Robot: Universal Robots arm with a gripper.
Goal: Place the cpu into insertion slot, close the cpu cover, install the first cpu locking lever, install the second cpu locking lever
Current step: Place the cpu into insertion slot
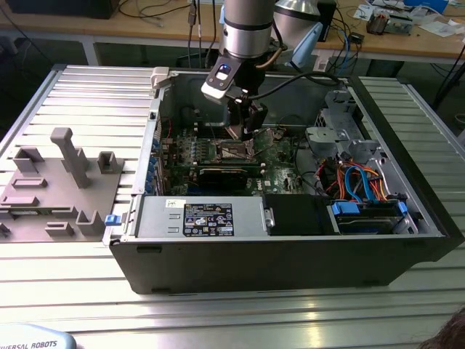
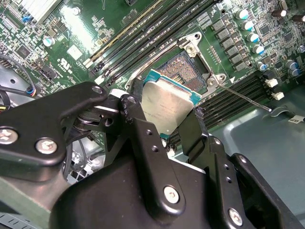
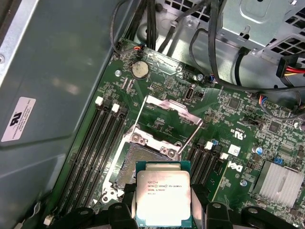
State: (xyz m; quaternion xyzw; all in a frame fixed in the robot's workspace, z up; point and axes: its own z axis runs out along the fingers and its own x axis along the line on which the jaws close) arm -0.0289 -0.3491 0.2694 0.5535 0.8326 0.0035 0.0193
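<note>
Close up in both wrist views, the black two-finger gripper is clamped on the cpu. Its fingers pinch two opposite edges of the square chip, whose dull silver lid faces the cameras with a green border around it. The chip hangs just above the near edge of the insertion slot and is not seated. In the second wrist view it looks tilted against the board rather than flat to it. The dark socket lies open, framed in silvery metal. Just behind it the cpu cover stands swung up, and a thin locking lever juts out to one side, unlatched. Around them spreads the green motherboard, with long black memory slots, a coin battery and a finned heatsink. In the exterior view the arm reaches down into an open computer case lying on a slatted metal table. The likely risks are these: if the chip goes down tilted or off-square, a corner could dig into the socket contacts and bend them; with so narrow an edge grip it could slip and drop askew; and the fingers could catch the socket frame or the raised cover.
</note>
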